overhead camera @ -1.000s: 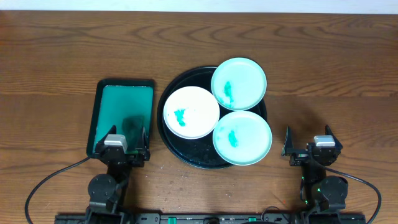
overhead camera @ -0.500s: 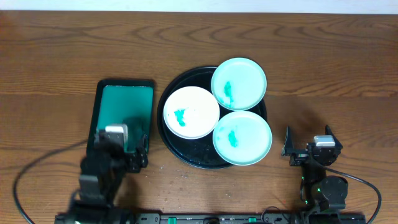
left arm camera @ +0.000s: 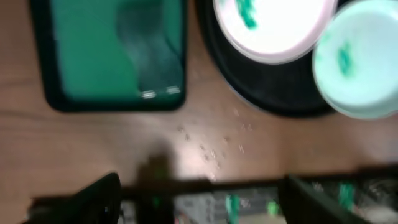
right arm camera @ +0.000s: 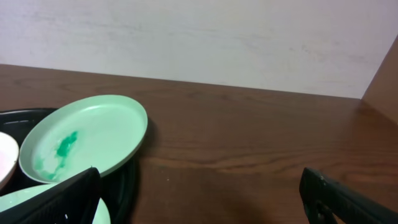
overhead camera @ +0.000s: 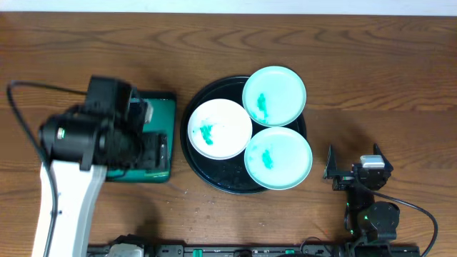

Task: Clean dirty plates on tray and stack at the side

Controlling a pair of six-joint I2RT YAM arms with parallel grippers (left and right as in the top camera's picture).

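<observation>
Nearby, on the L side of the wood table [overhead camera: 371, 64]: a green tray [overhead camera: 164, 114], rect. shape w/ black rim, mostly hidden in the overhead view by the big L arm [overhead camera: 75, 139] hanging above it. Just to the R of that: the round black tray [overhead camera: 218, 182], w/ all the plates on it. Tiny pale specks [left arm camera: 214, 152] on the bare wood near both trays. Thin black cable [overhead camera: 21, 107] looping off the L arm. Pale wall [right arm camera: 217, 37] behind the table in the R wrist view. Counted 3 plates: 1 white plate [overhead camera: 220, 128] on the L part of the tray, plus 2 mint ones, far mint plate [overhead camera: 274, 96] and near mint plate [overhead camera: 278, 158]. All 3 w/ a teal smear, all 3 crowded edge to edge. Both mint ones sticking out a bit past the tray rim; far one looking tilted in the R wrist view. Also 1 black tray, 1 green tray, 2 arms. L gripper [left arm camera: 205, 199]: blurry, but fingers [left arm camera: 93, 196] spread wide apart, nothing between them, touching nothing. R gripper [overhead camera: 354, 165]: well above the table by the near edge, off to the R of the black tray, fingers [right arm camera: 62, 199] spread wide too, empty, touching no plate.
</observation>
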